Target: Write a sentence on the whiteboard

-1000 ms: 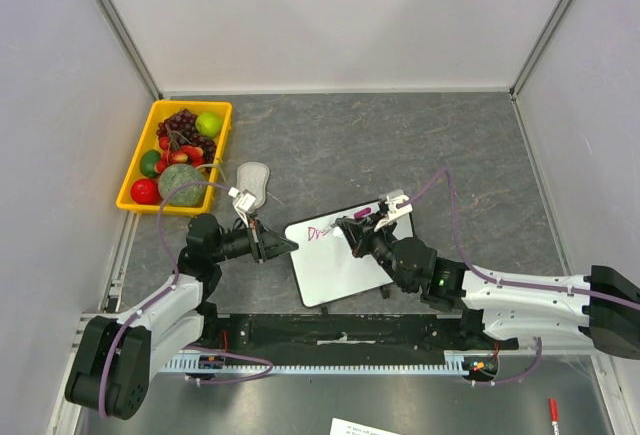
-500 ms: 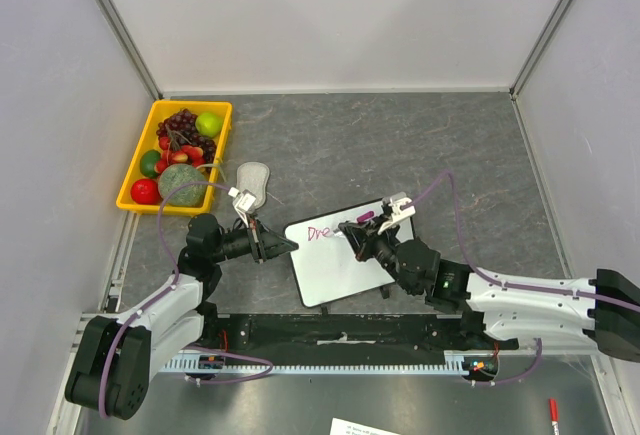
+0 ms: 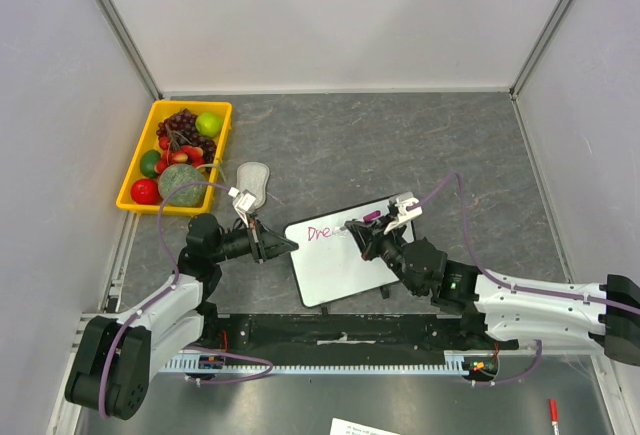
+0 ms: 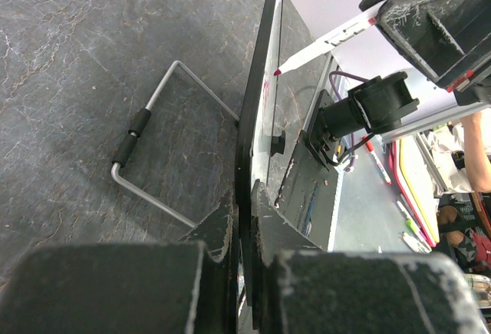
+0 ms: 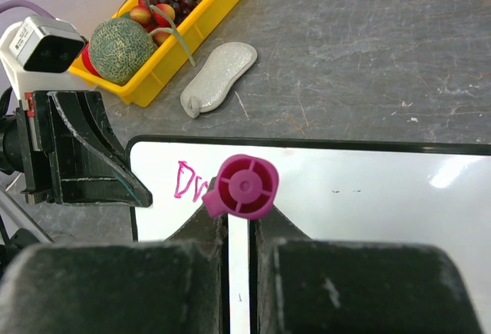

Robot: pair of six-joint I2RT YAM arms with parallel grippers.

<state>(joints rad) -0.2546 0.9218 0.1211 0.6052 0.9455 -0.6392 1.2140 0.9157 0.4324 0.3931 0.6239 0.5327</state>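
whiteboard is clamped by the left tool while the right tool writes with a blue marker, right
No: the marker is magenta-pink, not blue, as the right wrist view shows. The left tool does clamp the whiteboard while the right tool writes.

Left arm (image 3: 165, 300): bent, reaching from the worktop's (image 3: 400, 145) near-left corner.
Left gripper (image 3: 290, 245): clamped on whiteboard (image 3: 335, 270) edge.
Right arm (image 3: 520, 295): stretched leftward along the near edge.
Right gripper (image 3: 360, 237): closed around marker (image 3: 366, 217).
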